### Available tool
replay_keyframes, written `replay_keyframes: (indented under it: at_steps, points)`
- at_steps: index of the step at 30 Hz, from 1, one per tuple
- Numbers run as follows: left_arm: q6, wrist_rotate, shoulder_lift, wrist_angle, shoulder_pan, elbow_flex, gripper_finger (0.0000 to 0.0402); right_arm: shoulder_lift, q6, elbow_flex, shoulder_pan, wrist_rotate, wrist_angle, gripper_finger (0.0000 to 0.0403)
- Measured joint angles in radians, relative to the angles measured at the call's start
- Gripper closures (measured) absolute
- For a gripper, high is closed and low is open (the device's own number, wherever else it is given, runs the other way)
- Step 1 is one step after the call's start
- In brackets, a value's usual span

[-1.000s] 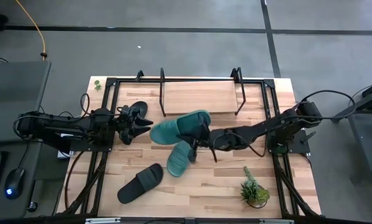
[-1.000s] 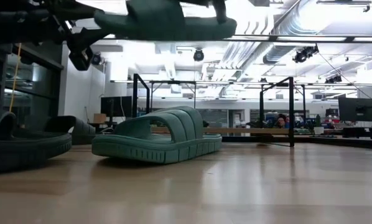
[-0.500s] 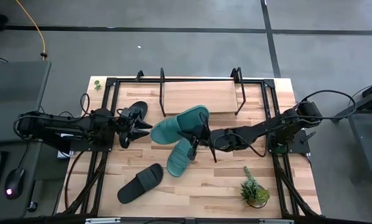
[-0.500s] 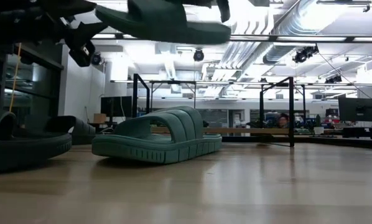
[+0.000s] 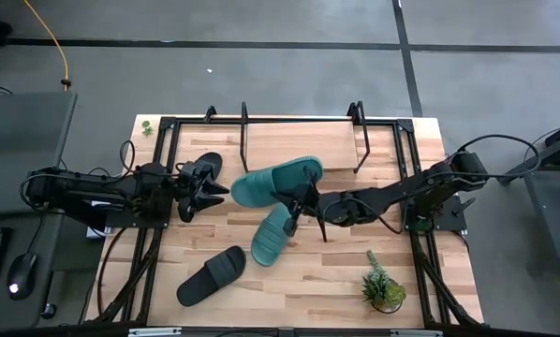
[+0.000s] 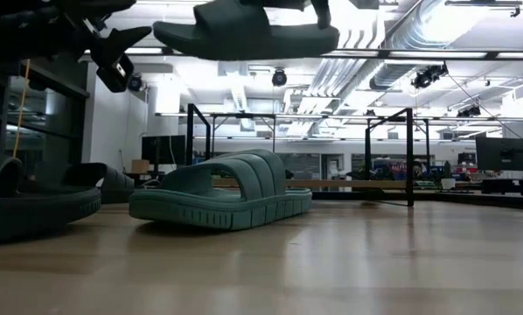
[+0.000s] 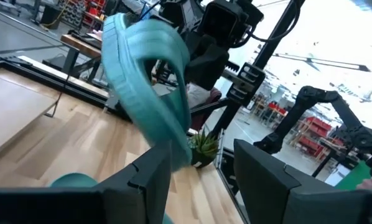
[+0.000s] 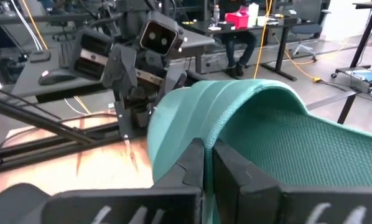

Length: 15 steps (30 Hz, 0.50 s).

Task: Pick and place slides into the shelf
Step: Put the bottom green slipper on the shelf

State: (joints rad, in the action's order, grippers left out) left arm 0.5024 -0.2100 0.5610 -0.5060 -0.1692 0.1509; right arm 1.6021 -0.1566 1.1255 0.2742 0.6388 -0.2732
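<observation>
Toward the lower edge of the high view a potted plant [image 5: 385, 288] stands at lower right and a black slide [image 5: 212, 275] lies on the worktop [image 5: 317, 281] at lower left, with a teal slide [image 5: 272, 234] lying just above them at centre. The right gripper [image 5: 299, 201] has its jaws clamped on the raised teal slide [image 5: 276, 181], held in the air at frame centre just below the shelf [image 5: 299, 143]. At centre left the left gripper [image 5: 208, 188], jaws spread, points at that raised slide's tip, with the other black slide [image 5: 199, 169] beside it.

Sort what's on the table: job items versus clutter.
Job:
held teal slide in right claw
teal slide on table
black slide near front
black slide by left claw
shelf

Clutter:
potted plant
</observation>
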Motion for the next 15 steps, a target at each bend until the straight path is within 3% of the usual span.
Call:
replay_keyframes:
  at_steps: [9,15]
  points:
    - [0.008,0.022,0.047,-0.01,0.0,0.0,0.0241,0.0,0.007,0.0,0.0,0.006,-0.001,0.0403]
    - [0.033,0.045,0.096,-0.072,0.0,0.0,0.019,0.0,0.001,0.0,0.0,-0.005,0.0,0.0403]
